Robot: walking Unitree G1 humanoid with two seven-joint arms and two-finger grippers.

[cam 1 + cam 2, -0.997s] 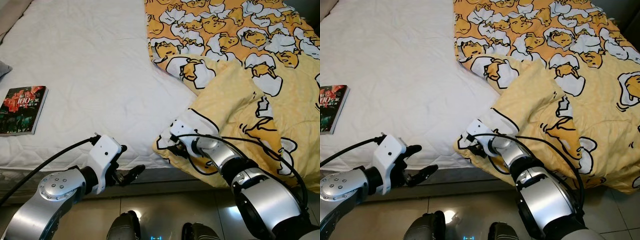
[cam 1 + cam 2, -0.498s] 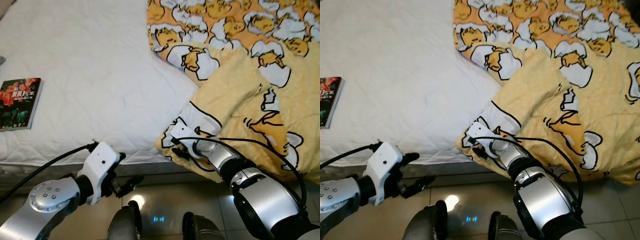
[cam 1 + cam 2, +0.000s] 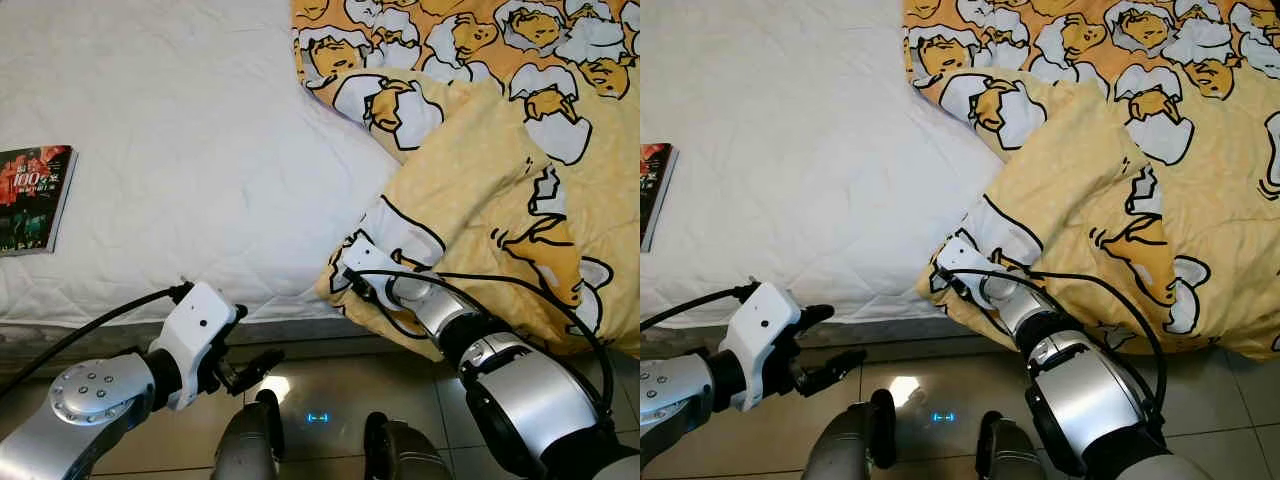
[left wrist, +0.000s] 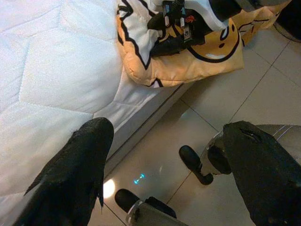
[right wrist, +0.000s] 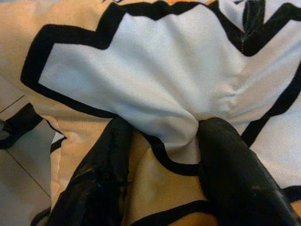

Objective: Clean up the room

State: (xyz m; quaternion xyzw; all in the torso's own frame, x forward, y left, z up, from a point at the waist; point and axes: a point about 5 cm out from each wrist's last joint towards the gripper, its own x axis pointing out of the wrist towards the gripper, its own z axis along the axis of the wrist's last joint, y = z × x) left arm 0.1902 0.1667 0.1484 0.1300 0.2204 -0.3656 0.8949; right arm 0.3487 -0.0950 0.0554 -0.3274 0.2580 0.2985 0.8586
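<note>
A yellow blanket (image 3: 500,200) printed with cartoon egg figures covers the right half of the bed. One corner is folded over and hangs at the mattress's front edge. My right gripper (image 3: 347,281) is shut on that corner. In the right wrist view its black fingers (image 5: 225,160) pinch a fold of the white and black fabric (image 5: 155,80). My left gripper (image 3: 828,343) is open, low in front of the bed base over the floor, holding nothing. The left wrist view looks between its fingertips (image 4: 89,155) at the tiled floor and my feet.
A dark-covered book (image 3: 30,200) lies on the bare white mattress (image 3: 180,150) at the left, near the front edge. Glossy beige floor tiles (image 3: 320,380) run along the bed's foot. My own feet (image 3: 250,450) stand just below.
The camera has shifted a little over the bed. My left gripper is still low in front of the bed base. The right gripper keeps its hold on the blanket corner.
</note>
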